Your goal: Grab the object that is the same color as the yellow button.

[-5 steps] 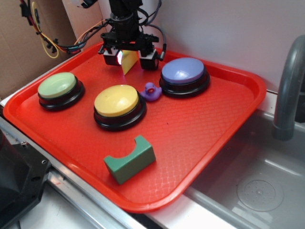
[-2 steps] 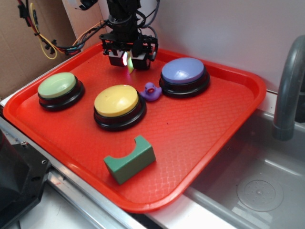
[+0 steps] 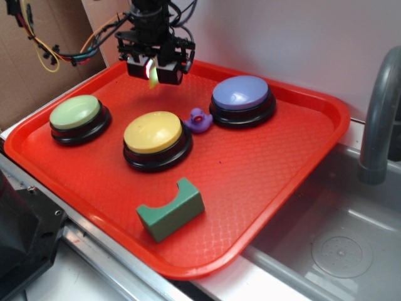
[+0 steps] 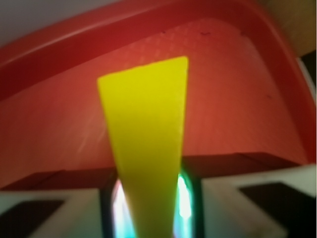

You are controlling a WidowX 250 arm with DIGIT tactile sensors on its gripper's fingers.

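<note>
Up and to the left goes the black end effector (image 3: 152,70) since a moment ago, pinching the small yellow wedge block (image 4: 146,144) above the red plastic tray (image 3: 269,169). Only the thin end looks held, so it could slip out.

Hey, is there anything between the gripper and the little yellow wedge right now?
Nothing visible. The yellow wedge is clamped between the jaws of the gripper, held off the red tray near its back edge, up behind the yellow button.
</note>
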